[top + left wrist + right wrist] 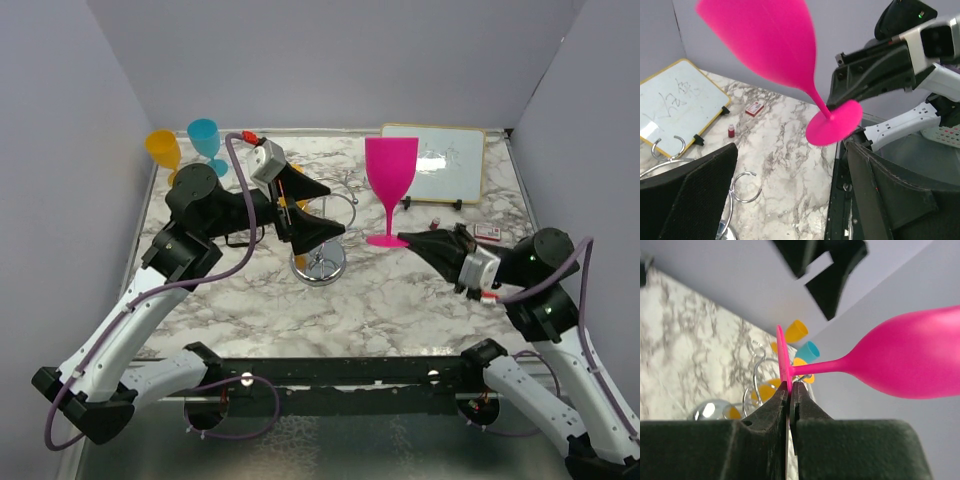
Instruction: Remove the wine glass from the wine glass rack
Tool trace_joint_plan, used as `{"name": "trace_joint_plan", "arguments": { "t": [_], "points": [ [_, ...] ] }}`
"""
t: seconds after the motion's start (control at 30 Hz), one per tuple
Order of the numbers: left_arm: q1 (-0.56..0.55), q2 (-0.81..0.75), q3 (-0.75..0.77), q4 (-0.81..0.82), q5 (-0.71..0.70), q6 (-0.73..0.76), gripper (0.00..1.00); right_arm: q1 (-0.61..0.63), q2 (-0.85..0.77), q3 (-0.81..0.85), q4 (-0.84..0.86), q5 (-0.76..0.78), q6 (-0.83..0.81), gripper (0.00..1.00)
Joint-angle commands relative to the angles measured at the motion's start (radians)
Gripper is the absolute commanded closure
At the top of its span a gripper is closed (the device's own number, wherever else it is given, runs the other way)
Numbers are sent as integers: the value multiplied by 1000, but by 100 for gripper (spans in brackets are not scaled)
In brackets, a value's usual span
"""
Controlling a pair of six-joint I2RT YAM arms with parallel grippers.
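Observation:
The pink wine glass [390, 170] stands upright to the right of the chrome wine glass rack [319, 264], apart from it. My right gripper [408, 240] is shut on the rim of its round foot, as the right wrist view shows [789, 386], with the bowl [912, 357] pointing right. My left gripper [318, 210] is open and empty above the rack, hiding most of its top. In the left wrist view the pink glass [770, 40] is ahead of the open fingers [695, 200], and the rack's rings [746, 187] lie below.
An orange glass [163, 150] and a blue glass [205, 138] stand at the back left. A whiteboard [435, 162] leans at the back right, with a small red bottle [436, 220] and a red card [487, 231] nearby. Something orange [296, 176] shows among the rack's wires.

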Motion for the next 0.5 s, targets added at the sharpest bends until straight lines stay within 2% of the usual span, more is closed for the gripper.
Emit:
{"name": "trace_joint_plan", "arguments": {
  "t": [0.0, 0.2, 0.37, 0.47],
  "points": [
    [2, 18, 50, -127, -21, -32, 6, 17, -117, -89, -327, -61, -645, 98],
    [2, 64, 212, -258, -10, -39, 4, 73, -222, -175, -526, 192, -936, 98],
    [3, 64, 243, -299, -77, -80, 4, 103, -417, -370, -491, 462, -1103, 98],
    [2, 90, 240, -309, -79, -120, 7, 106, -473, -404, -537, 499, -1171, 98]
  ]
}}
